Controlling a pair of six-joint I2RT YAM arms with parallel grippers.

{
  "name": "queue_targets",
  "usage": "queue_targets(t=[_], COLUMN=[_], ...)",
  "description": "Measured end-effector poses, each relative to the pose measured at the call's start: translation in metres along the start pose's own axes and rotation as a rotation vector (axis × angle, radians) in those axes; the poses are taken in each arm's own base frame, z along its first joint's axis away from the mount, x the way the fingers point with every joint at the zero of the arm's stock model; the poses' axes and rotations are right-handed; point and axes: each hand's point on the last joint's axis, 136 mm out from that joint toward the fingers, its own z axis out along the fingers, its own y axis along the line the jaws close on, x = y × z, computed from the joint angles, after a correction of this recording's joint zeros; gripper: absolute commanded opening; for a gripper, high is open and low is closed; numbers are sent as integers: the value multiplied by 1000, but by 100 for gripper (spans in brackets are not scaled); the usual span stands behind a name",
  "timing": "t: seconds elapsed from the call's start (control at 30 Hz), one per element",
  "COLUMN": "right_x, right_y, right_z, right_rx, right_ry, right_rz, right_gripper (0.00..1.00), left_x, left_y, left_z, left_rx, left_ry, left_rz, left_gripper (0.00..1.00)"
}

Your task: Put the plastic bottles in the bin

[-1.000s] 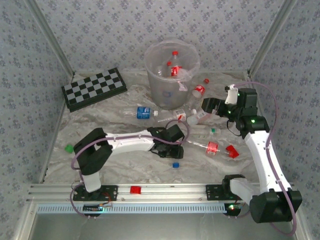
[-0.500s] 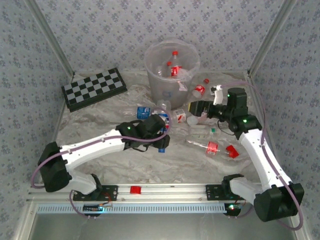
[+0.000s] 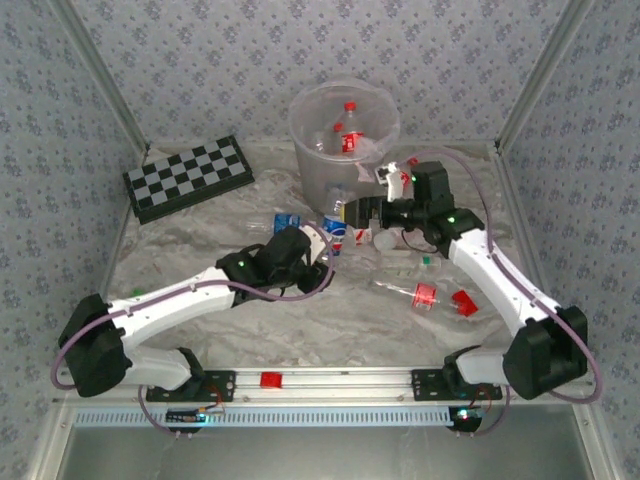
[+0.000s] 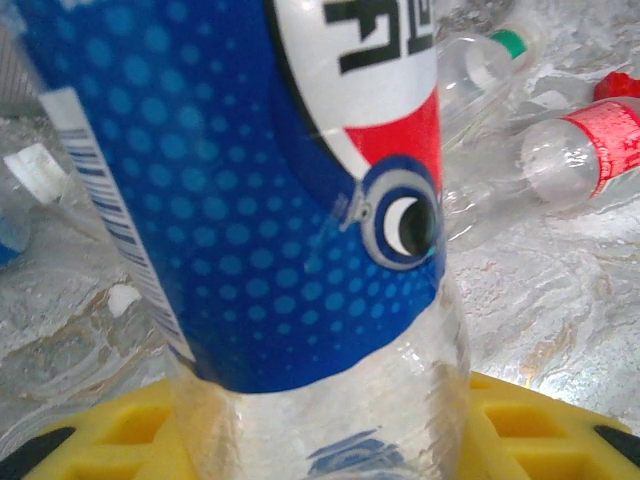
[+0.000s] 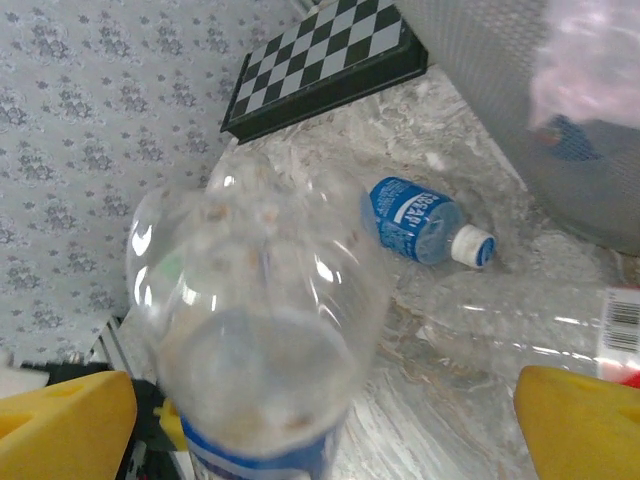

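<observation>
My left gripper [image 3: 312, 248] is shut on a clear plastic bottle with a blue label [image 3: 336, 228] and holds it upright off the table, just in front of the bin [image 3: 325, 180]. In the left wrist view that bottle [image 4: 260, 180] rises between my yellow fingers [image 4: 110, 440]. My right gripper [image 3: 362, 212] stands open beside the bottle's top. The right wrist view has the bottle's clear end [image 5: 260, 330] between wide yellow fingers [image 5: 580, 420], apart from both. The whitish bin holds a red-labelled bottle [image 3: 349, 138]. More bottles lie on the table: a blue-labelled one [image 3: 285, 222] and red-labelled ones [image 3: 424, 295] [image 3: 398, 180].
A black-and-white chessboard [image 3: 188, 177] lies at the back left. Loose caps dot the table: red [image 3: 464, 303] and green [image 3: 427, 261]. Crumpled clear bottles [image 5: 520, 320] lie right of the held one. Patterned walls close in the table on three sides.
My left arm swung from the table's middle toward the bin, carrying the blue-labelled bottle up. My right gripper moved left to the bottle's top, staying open.
</observation>
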Motion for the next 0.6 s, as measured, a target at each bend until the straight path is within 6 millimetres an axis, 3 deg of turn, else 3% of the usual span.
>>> queue_targets(t=[0.07,0.17,0.4,0.53,0.6], right_x=[-4,-6,-19,-15,-17], right_y=[5,11,16,12,13], right_z=[6,11,8,5,1], right_rx=[-15,-36,-17,18,30], right_ry=[8,16,10,23,26], right_rz=[-9,-17,-48,-64,-77], right_gripper=[94,82,62,49,48], left_x=[-1,-2,-5,-4,-5], left_y=[-2,-5,-6,-8,-9], left_z=[0,0,1,6,6], left_rx=[12,28,32,43,46], left_ry=[-5,-9,-18,-4,-6], left_rz=[15,30,48,45,39], left_gripper=[23,23,24,31,49])
